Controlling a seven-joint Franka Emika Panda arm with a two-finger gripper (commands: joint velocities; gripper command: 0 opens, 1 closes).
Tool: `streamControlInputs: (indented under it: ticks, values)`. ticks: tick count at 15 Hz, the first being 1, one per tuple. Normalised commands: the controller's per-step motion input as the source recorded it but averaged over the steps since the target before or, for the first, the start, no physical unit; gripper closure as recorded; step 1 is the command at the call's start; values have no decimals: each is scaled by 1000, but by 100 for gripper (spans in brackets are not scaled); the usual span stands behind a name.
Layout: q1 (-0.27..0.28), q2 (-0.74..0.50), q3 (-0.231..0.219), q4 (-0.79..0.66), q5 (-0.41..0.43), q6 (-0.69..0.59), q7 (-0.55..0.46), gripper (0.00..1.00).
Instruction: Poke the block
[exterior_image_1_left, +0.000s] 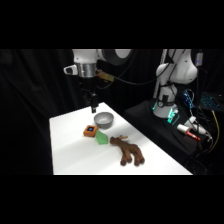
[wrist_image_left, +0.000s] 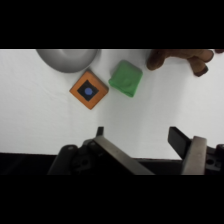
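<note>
My hand (exterior_image_1_left: 93, 108) hangs above the white surface (exterior_image_1_left: 75, 150), fingers spread apart with nothing between them. The block (wrist_image_left: 89, 89), orange-brown with a dark blue patch on top, lies flat just beside the grey bowl (exterior_image_1_left: 104, 119). A green piece (wrist_image_left: 126, 77) sits close beside the block, and the brown plush animal (exterior_image_1_left: 128, 151) lies beyond that.

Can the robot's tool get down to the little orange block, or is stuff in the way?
Probably yes. The tool hangs above the table, and the block lies flat with its top bare. The grey bowl and the green piece sit close beside it, but nothing covers it.
</note>
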Motion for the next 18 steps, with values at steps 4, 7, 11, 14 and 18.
streamControlInputs:
  ticks: [4,7,11,14,18]
  values:
    - [-25,22,12,29,-43,25,93,0]
    - [-29,74,-27,97,-117,55,198,0]
    - [-34,99,-55,160,-168,61,239,0]
    - [-47,123,-60,215,-137,55,218,0]
    - [-55,134,-53,243,-104,32,194,34]
